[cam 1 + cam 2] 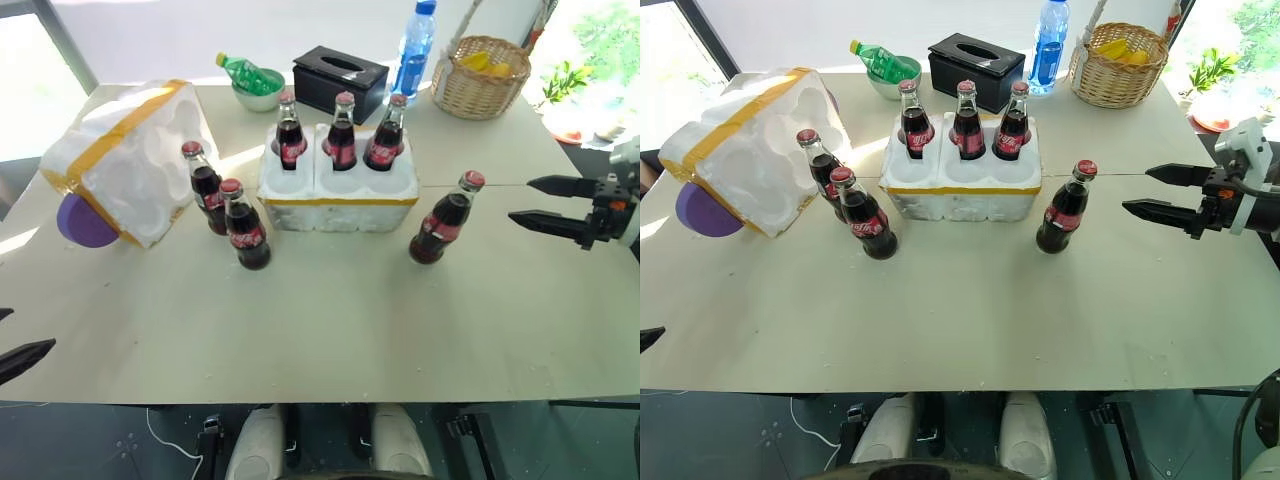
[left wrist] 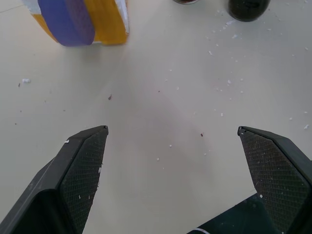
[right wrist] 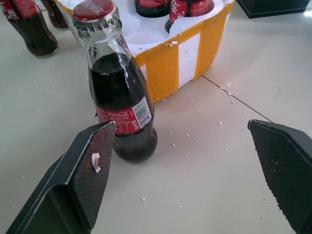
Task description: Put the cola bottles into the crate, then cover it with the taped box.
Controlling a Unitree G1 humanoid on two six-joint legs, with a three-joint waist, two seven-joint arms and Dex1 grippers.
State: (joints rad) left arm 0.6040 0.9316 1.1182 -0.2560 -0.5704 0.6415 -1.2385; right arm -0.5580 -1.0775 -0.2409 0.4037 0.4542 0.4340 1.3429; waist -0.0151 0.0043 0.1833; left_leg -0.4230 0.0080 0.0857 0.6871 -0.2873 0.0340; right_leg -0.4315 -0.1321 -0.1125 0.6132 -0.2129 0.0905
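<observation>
The right pincer (image 1: 527, 201) hangs over the right side of the worktop (image 1: 330, 320), its two black fingers spread wide with nothing between them, pointing toward the middle. Near it, but apart from its fingertips, stands one cola bottle (image 1: 441, 227) on the worktop, just off the crate's front right corner. In the right wrist view this bottle (image 3: 119, 92) sits just beside one finger pad (image 3: 95, 168) without a clear touch, and the crate's yellow-taped wall (image 3: 187, 56) rises behind it.

The left pincer (image 2: 170, 180) is low at the near left edge of the worktop, also spread wide and empty; one fingertip (image 1: 28, 355) shows in the head view. Ahead of it lies bare worktop.

The crate (image 1: 338, 195) sits at the centre. Three cola bottles (image 1: 340, 135) stand in its back row of wells, and the front wells are unfilled. Two more cola bottles (image 1: 228, 215) stand close together on the worktop just left of the crate.

The taped box (image 1: 125, 165) rests tilted at the left, with its purple piece (image 1: 82, 225) at the lower near side, well apart from the crate.

At the far edge are a green bottle in a bowl (image 1: 252, 80), a black tissue box (image 1: 340, 78), a blue water bottle (image 1: 414, 48) and a wicker basket (image 1: 480, 78).
</observation>
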